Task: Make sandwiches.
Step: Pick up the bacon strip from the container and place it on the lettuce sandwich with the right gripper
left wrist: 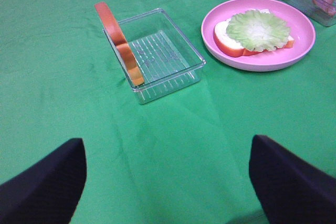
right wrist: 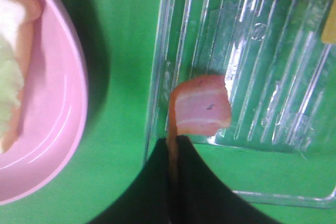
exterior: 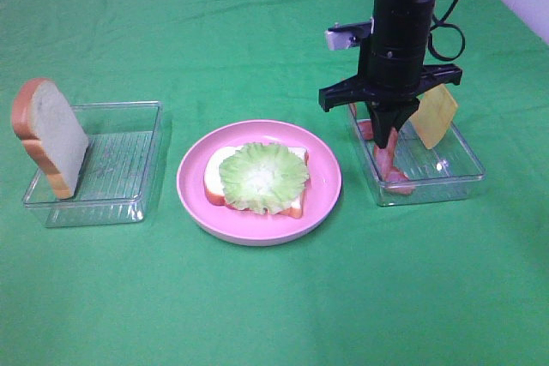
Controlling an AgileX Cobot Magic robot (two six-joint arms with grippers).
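Note:
One bread slice topped with green lettuce [exterior: 262,177] lies on the round pink plate [exterior: 193,203]. Another bread slice [exterior: 47,135] leans upright in the left clear tray [exterior: 129,169]. My right gripper [exterior: 386,122] points down into the right clear tray [exterior: 446,173] and is shut on a pink bacon strip [exterior: 388,156]. In the right wrist view the bacon [right wrist: 202,111] curls out from between the closed jaws [right wrist: 172,145]. A yellow cheese square [exterior: 435,115] leans against that tray's far side. My left gripper [left wrist: 168,182] is open above bare cloth, short of the left tray [left wrist: 168,56].
A green cloth covers the whole table. The pink plate [left wrist: 304,30] sits between the two trays. Another pink piece [exterior: 364,130] shows at the right tray's back left corner. A white wall edge is at the far right.

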